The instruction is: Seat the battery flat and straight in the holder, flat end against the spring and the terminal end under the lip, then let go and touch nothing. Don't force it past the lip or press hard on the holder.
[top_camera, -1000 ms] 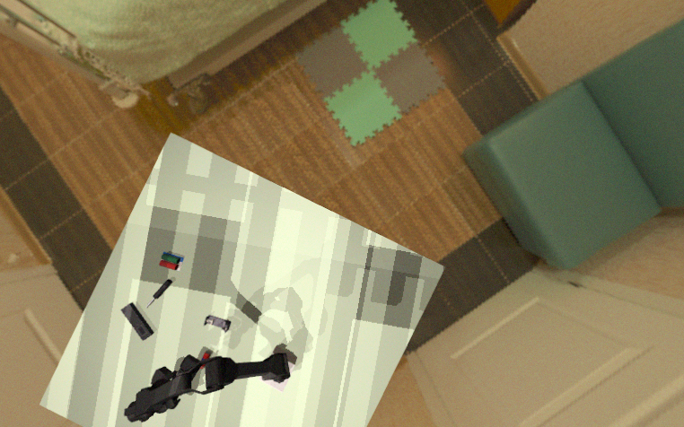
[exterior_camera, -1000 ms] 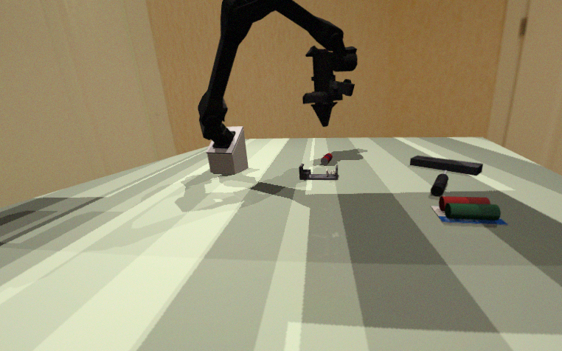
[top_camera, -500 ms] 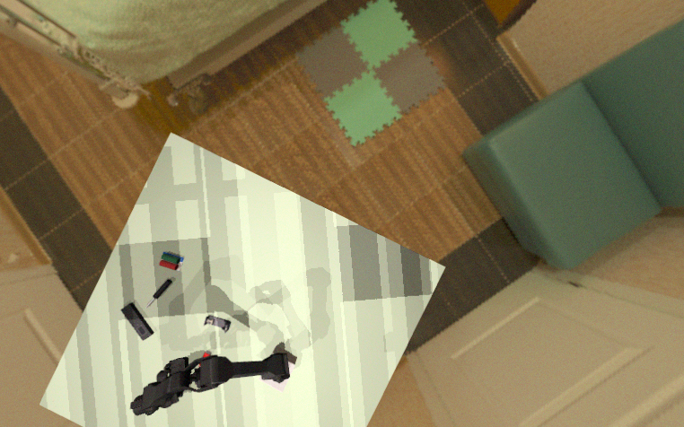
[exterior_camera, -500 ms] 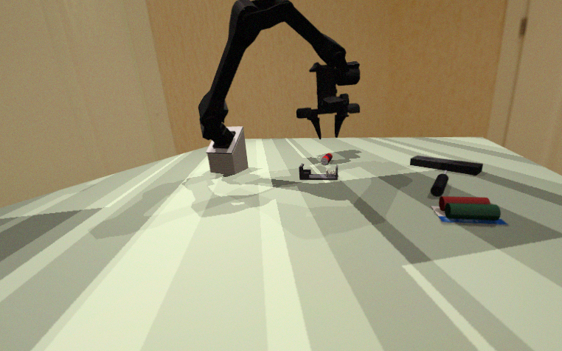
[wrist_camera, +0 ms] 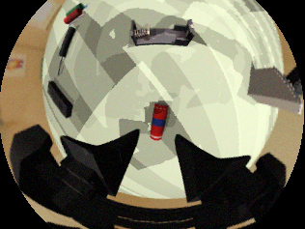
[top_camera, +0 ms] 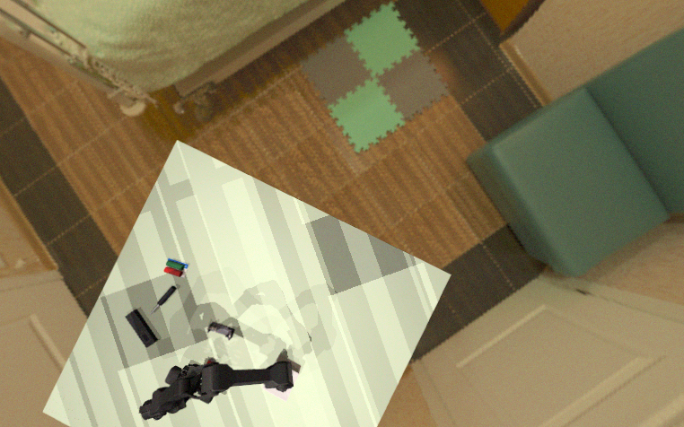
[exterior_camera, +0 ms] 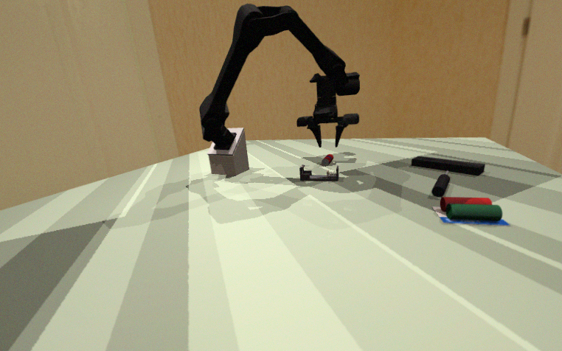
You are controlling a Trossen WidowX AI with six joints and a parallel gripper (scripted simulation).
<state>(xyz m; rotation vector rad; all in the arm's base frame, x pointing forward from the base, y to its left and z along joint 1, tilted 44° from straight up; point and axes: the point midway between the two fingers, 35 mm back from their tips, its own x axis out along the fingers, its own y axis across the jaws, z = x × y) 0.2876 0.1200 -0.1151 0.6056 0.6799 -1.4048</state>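
battery is seen at twelve o'clock between the parted, empty gripper fingers, long axis running twelve-to-six.

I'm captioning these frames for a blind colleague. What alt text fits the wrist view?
Two dark fingers stand open above a small red-and-blue battery lying on the striped table. Beyond it sits the empty black holder, with other dark objects at the left edge.
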